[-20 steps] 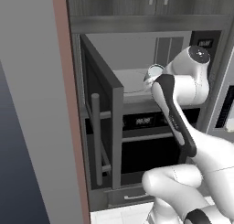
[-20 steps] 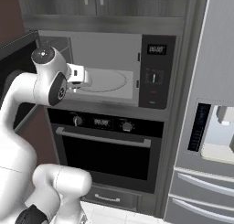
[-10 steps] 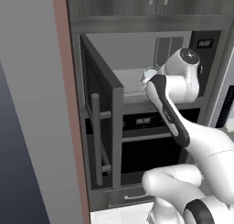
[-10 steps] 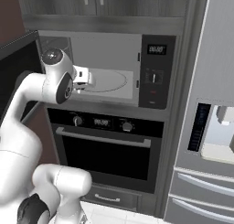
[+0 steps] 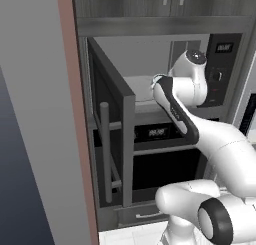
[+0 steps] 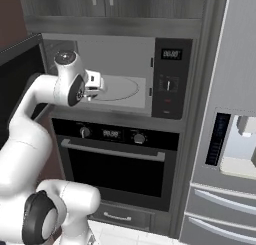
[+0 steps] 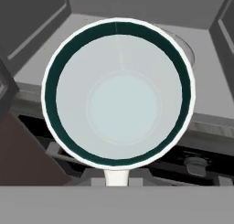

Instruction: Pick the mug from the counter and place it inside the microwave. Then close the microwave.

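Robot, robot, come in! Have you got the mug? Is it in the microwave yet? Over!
Jaws shut on the mug. Mug at the microwave mouth, not set down yet. Door open; path to the turntable looks clear.

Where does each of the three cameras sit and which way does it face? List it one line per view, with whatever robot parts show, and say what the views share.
Left base view: behind the arm to its left, facing the microwave past its open door; the white arm rises from the lower right.
Right base view: behind to the right, facing the microwave, the oven and the fridge; the arm rises from the lower left.
Hand view: on the hand, looking into the held mug toward the turntable.
Shared: all three show the open microwave cavity.
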